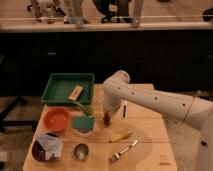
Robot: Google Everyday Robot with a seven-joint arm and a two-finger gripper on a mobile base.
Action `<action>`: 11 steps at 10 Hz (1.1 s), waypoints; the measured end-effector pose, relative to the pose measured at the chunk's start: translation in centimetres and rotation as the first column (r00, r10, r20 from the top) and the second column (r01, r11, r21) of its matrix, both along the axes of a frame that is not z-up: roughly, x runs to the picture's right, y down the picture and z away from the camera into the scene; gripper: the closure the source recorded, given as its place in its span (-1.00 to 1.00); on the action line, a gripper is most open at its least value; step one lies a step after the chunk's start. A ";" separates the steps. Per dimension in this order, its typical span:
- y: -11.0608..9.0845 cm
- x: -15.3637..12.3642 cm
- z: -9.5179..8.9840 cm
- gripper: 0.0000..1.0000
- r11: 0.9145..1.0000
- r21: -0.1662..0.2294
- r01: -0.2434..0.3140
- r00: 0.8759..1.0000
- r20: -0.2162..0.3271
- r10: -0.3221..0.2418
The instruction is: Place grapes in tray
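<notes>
Camera view: near the middle of the tabletop (pixel 147 132), the gripper (pixel 107 115) points down, fingers closed on the grapes (pixel 107 120), just right of the teal container (pixel 82 123). They are lifted clear. The green tray (pixel 59 88) sits at the far left corner, holding only a tan piece (pixel 76 92). The grasp looks made; carrying and releasing remain.

Gripper (pixel 107 113) over table (pixel 150 131) middle, blurred into grapes (pixel 107 120), arm (pixel 165 102) cropped right
</notes>
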State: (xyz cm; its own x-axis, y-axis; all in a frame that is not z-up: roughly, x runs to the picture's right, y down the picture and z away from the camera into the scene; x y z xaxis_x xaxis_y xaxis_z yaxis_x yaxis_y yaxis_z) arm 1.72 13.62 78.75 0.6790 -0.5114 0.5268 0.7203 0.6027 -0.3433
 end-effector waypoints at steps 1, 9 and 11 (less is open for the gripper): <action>-0.5 -0.4 -0.1 1.00 1.000 0.014 -0.023 1.000 -0.014 0.023; -4.3 -5.9 -1.0 1.00 0.996 0.067 -0.064 0.998 0.001 0.064; -4.6 -6.6 -0.9 1.00 0.996 0.066 -0.059 0.998 0.010 0.059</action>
State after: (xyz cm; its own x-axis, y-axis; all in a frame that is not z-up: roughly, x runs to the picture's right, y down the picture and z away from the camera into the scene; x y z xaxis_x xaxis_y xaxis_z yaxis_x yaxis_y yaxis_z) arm -4.93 8.98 77.82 0.7050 -0.5047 0.4983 0.6854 0.6655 -0.2956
